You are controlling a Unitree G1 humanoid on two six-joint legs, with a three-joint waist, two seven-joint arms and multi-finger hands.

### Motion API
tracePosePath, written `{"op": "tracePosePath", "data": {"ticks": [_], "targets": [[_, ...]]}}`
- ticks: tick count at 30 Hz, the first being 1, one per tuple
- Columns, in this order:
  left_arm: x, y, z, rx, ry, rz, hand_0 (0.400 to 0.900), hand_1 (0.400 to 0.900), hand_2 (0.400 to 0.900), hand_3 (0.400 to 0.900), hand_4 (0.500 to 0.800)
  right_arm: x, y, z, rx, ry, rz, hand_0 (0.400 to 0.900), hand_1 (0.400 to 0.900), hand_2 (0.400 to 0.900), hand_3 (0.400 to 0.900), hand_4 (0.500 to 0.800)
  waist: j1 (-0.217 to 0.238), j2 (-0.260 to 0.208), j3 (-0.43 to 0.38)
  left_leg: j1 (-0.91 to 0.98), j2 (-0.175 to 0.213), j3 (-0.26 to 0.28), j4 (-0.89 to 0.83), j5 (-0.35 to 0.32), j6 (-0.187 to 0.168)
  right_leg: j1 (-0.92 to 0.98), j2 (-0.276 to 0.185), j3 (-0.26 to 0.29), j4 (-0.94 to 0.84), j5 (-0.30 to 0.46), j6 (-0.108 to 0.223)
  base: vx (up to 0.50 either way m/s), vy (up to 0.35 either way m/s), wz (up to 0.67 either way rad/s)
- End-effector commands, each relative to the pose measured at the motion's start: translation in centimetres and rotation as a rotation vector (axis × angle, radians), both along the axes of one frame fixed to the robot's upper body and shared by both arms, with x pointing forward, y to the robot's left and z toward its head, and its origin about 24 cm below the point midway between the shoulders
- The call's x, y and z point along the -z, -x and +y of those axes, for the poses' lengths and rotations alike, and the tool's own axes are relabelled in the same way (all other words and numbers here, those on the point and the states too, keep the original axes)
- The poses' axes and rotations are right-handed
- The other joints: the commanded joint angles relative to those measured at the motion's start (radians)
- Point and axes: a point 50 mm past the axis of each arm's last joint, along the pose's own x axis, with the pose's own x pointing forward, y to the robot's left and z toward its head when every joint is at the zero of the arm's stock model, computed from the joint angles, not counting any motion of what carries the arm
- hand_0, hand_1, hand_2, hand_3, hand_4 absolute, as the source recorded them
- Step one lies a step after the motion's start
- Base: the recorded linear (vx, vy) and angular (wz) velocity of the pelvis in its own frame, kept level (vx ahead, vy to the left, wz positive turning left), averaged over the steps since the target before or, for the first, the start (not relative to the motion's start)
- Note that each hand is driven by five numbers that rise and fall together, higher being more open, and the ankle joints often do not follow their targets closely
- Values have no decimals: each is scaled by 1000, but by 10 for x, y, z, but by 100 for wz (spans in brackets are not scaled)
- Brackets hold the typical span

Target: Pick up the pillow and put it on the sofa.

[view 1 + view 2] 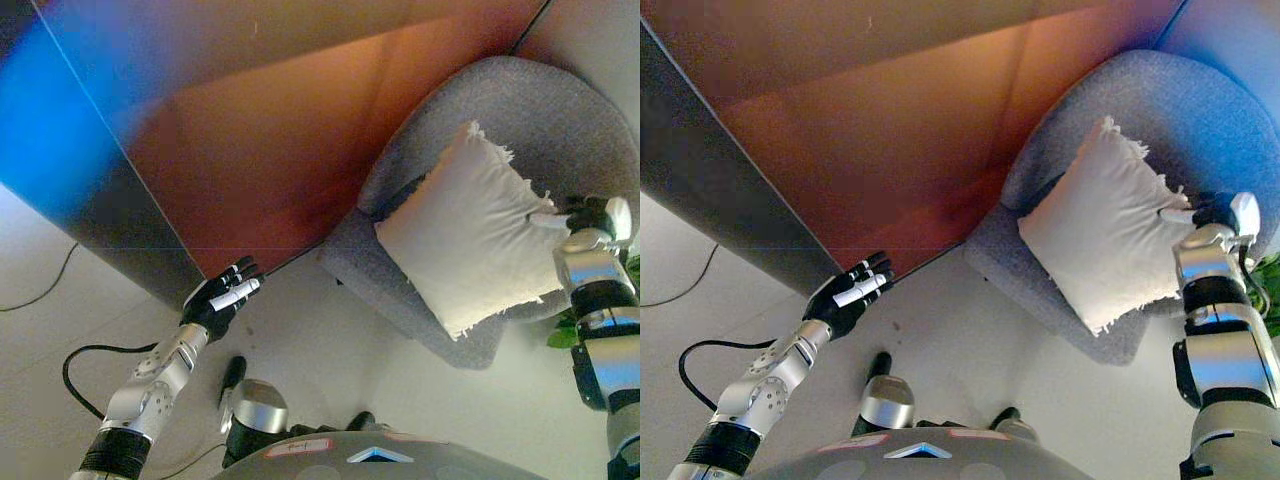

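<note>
The pillow (470, 232) is being seen on the sofa (560, 110), a cream square with frayed edges, lying in the grey seat and leaning toward the curved backrest. It is being shown tilted, like a diamond: one corner is pointing up toward the backrest, the opposite corner is pointing down just short of the seat's front edge. No clear long axis is being offered, since its sides look about equal. The seat is holding the pillow and nothing else that can be made out.

At the pillow's right edge the right hand (590, 215) is being held against the fringe, a white tip touching the cloth. Whether its fingers are pinching the fabric or merely resting there cannot be told.

Well apart, the left hand (222, 296) is being held over the pale floor (330, 350), fingers fairly straight and together, gripping nothing, just before a dark panel (150, 250). A bit of green plant (565, 335) is being glimpsed beside the right arm.
</note>
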Motion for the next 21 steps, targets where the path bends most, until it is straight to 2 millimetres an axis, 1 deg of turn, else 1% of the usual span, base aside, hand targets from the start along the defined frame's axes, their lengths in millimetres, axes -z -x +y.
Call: {"op": "tracePosePath", "data": {"ticks": [1,4,6,8,10,12,13,14,15,16,17,18,19,20,21], "targets": [[-47,-25,-27,154,48,-256,900,900,900,900,800,-109,-10,-22,92,288,-277,900,900,900,900,800,38,16,-73,34,31,59,-9,-27,44,-32,-83,-31,-2,120,67,7,27,-4],[-45,-23,-29,156,53,-252,900,900,900,900,800,-113,-6,-27,118,316,-309,900,900,900,900,800,30,24,-81,44,29,66,-9,-31,45,-29,-88,-27,-2,122,69,-2,30,-4],[-45,-23,-31,161,57,-255,900,900,900,900,800,-116,-5,-26,132,313,-339,900,900,900,900,800,23,27,-84,52,28,69,-9,-35,46,-27,-91,-25,-2,124,70,-27,42,-5],[-46,-23,-33,166,65,-263,900,900,900,900,800,-123,-6,-24,121,315,-417,900,900,900,900,800,14,32,-90,61,27,78,-9,-39,49,-24,-95,-22,-2,123,70,-54,61,-5],[-45,-24,-35,163,70,-268,900,900,900,900,800,-131,-9,-18,83,318,-481,900,900,900,900,800,5,35,-94,65,25,86,-9,-42,51,-26,-98,-14,-2,124,70,-72,66,-9],[-45,-26,-36,172,65,-273,900,900,900,900,800,-134,-13,-8,27,269,-555,900,900,900,900,800,-6,35,-99,68,24,97,-9,-46,53,-28,-102,-8,-2,126,70,-90,62,-14],[-46,-28,-38,179,50,-281,900,900,900,900,800,-136,-16,3,-25,244,-609,900,900,900,900,800,-20,37,-102,70,22,103,-9,-49,57,-31,-104,1,-1,127,69,-98,60,-19],[-46,-30,-39,186,39,-288,900,900,900,900,800,-133,-17,8,-63,229,-628,900,900,900,900,800,-29,38,-104,72,21,108,-9,-51,60,-34,-105,8,0,128,69,-101,59,-19],[-46,-30,-39,194,26,-289,900,900,900,900,800,-131,-17,11,-85,218,-633,900,900,900,900,800,-34,38,-104,73,21,111,-9,-52,61,-37,-106,13,1,129,69,-114,55,-21],[-44,-31,-41,201,-24,-294,900,900,900,900,800,-124,-18,22,-133,171,-673,900,900,900,900,800,-50,42,-104,76,19,115,-9,-55,66,-42,-108,27,3,130,69,-146,61,-30],[-45,-34,-42,198,-55,-303,900,900,900,900,800,-110,-16,36,-201,117,-686,900,900,900,900,800,-78,49,-102,79,16,123,-9,-57,73,-52,-108,49,6,133,69,-160,61,-33],[-45,-35,-42,203,-67,-307,900,900,900,900,800,-104,-14,40,-217,93,-697,900,900,900,900,800,-84,49,-103,80,16,127,-9,-57,76,-56,-108,57,7,135,70,-147,46,-31],[-46,-37,-42,201,-86,-316,900,900,900,900,800,-94,-11,49,-254,57,-699,900,900,900,900,800,-104,49,-102,80,11,133,-9,-58,81,-65,-113,70,8,142,70,-151,29,-38],[-46,-39,-41,184,-117,-339,900,900,900,900,800,-68,1,65,-317,-4,-690,900,900,900,900,800,-137,58,-98,90,14,149,-9,-63,87,-74,-113,95,12,153,73,-147,27,-35],[-46,-40,-41,185,-119,-342,900,900,900,900,800,-62,5,66,-324,-34,-688,900,900,900,900,800,-144,54,-101,86,10,151,-9,-61,91,-82,-117,101,12,159,73,-156,29,-42]]}}
